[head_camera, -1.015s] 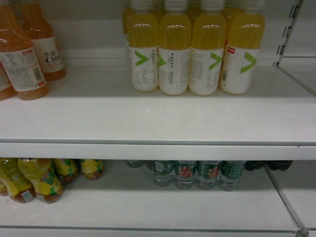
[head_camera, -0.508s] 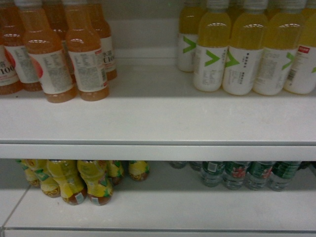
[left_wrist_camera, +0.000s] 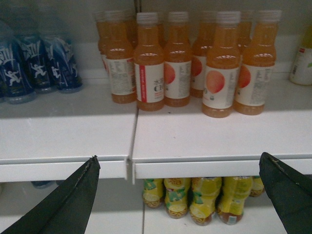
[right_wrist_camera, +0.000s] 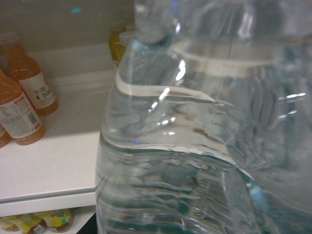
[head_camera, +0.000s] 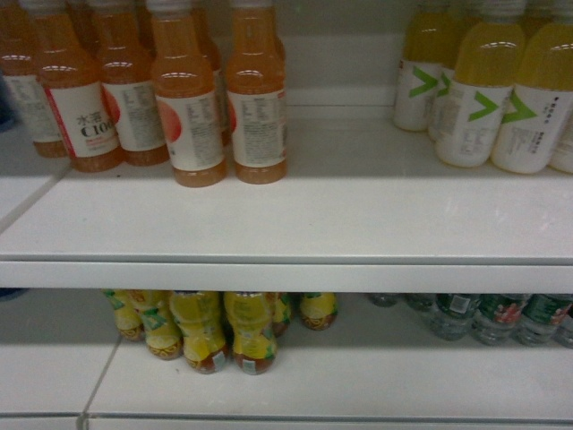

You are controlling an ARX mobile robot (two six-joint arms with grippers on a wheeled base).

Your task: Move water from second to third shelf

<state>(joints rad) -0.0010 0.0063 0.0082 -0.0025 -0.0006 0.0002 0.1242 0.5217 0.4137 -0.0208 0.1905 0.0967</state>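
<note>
Clearly the water (right_wrist_camera: 195, 136) fills the right wrist view, pressed close against that camera, so I judge the right claw grasps it, though its fingers are hidden there. The left gripper (left_wrist_camera: 180, 195) hangs released, its dark fingers (left_wrist_camera: 73, 200) spread wide before the shelf edge (left_wrist_camera: 195, 168), carrying nothing. More water bottles (head_camera: 501, 315) stand at the far right of the lower shelf. Bare board on the upper shelf (head_camera: 349, 206) lies between the orange bottles (head_camera: 192, 107) on the left and the yellow bottles (head_camera: 488, 98) on the right. To place well, I would pass that gap and go on to the next shelf section to the left, keep the bottle upright, lower until its base rests flat, then let go only once it stands clear of both neighbours
</note>
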